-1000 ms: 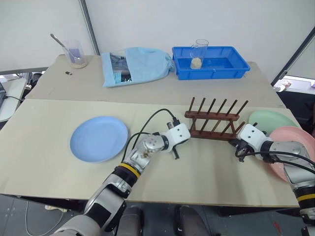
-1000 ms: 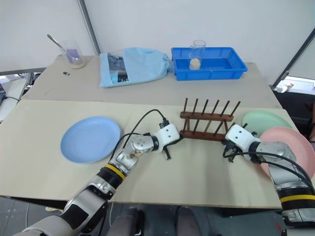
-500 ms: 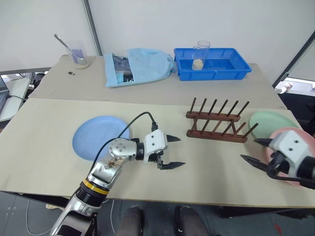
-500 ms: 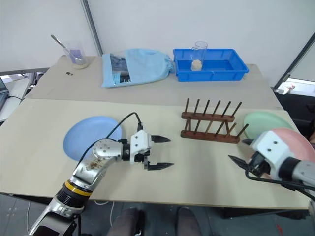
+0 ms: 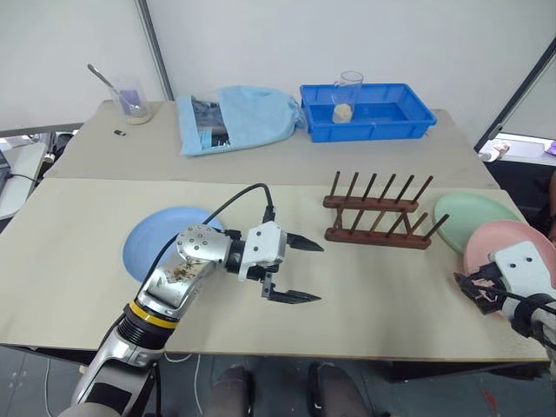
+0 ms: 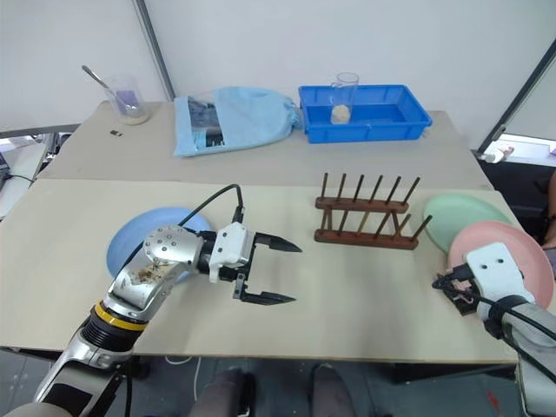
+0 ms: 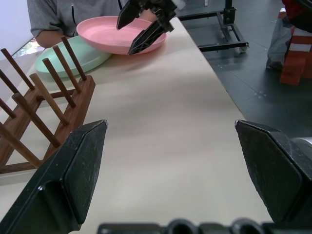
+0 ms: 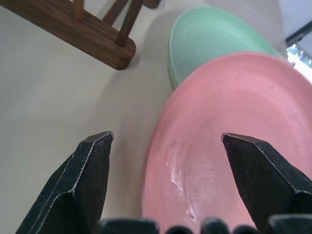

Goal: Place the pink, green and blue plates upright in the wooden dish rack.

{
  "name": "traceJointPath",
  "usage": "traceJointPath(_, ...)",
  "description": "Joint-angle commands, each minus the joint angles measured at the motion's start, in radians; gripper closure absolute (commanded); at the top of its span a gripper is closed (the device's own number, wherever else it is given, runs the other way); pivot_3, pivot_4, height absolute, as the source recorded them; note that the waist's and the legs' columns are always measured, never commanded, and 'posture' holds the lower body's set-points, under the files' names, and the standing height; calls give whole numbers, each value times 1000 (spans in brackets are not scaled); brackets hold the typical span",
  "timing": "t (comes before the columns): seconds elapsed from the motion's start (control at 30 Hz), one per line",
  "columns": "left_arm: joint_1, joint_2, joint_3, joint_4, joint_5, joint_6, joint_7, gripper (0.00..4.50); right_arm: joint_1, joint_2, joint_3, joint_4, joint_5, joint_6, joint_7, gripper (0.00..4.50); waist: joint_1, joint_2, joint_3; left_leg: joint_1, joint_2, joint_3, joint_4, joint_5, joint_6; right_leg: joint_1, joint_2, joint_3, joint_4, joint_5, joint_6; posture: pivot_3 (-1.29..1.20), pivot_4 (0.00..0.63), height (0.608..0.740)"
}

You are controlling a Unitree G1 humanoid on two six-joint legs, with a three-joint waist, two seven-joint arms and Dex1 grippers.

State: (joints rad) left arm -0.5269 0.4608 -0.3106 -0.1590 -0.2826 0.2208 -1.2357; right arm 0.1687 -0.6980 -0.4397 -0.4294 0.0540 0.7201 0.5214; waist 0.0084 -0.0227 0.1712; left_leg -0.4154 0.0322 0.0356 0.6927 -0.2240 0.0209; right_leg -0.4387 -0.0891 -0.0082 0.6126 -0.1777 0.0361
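Here your wooden dish rack (image 5: pixel 379 211) ran left to right mid-frame, pegs leaning away; your left arm covered part of the blue plate (image 5: pixel 148 246); left gripper (image 5: pixel 304 270) and right gripper (image 8: pixel 165 175) both gaped empty.

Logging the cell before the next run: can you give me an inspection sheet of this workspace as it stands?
Surface: beige table, bare in front of the rack.
Job's things: wooden dish rack holds no plates; blue plate lies flat, partly behind the left arm; green plate and pink plate lie flat right of the rack, pink overlapping green.
Clutter: blue tray holding a glass; light blue bag; cup with spoon.
End effectors: left end effector open, holding nothing; right end effector open at the pink plate's rim.
Cables: black cable looping over the left arm.
Surroundings: person's sleeve beyond the plates.
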Motion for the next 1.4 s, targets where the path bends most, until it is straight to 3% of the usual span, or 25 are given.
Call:
traceJointPath(0.03,-17,-3,11,-11,-9,-26,6,0,-19,0,-6,-6,6,44,-22,1080,3,0,0,0,0,0,0,0,1,0,0,0,0,0,-1,0,150,725)
traceJointPath(0.37,-19,-6,17,-19,-13,-20,28,0,-8,25,-15,-61,12,114,-56,4468,4,0,0,-1,0,0,0,-3,5,0,0,0,-1,-2,-1,0,150,725)
traceJointPath(0.63,-8,9,35,-39,-33,0,31,0,23,13,-128,-250,21,205,-62,4492,3,0,0,-1,0,-1,0,-3,4,0,1,0,0,-2,-1,0,150,725)
traceJointPath(0.8,-14,21,66,-48,-59,25,52,0,-106,-93,-235,-312,89,215,8,4492,-3,1,0,-1,0,0,0,-3,4,0,0,1,-1,-2,0,0,150,725)
traceJointPath(0.97,-42,12,106,-37,-107,64,64,0,-378,-144,-228,-186,290,186,115,4492,-6,0,1,1,1,-1,1,-3,4,1,1,1,-1,-2,0,0,150,725)
traceJointPath(1.17,-72,23,159,-47,-189,143,63,0,-656,-136,-290,59,635,354,214,4492,-1,0,1,-1,0,-2,0,-3,5,0,3,2,-1,-2,-1,0,150,725)
traceJointPath(1.4,-114,36,189,-75,-244,228,94,0,-769,-186,-296,291,819,494,228,4492,5,0,1,-3,-1,-1,0,-7,12,0,3,4,-3,-1,0,0,150,725)
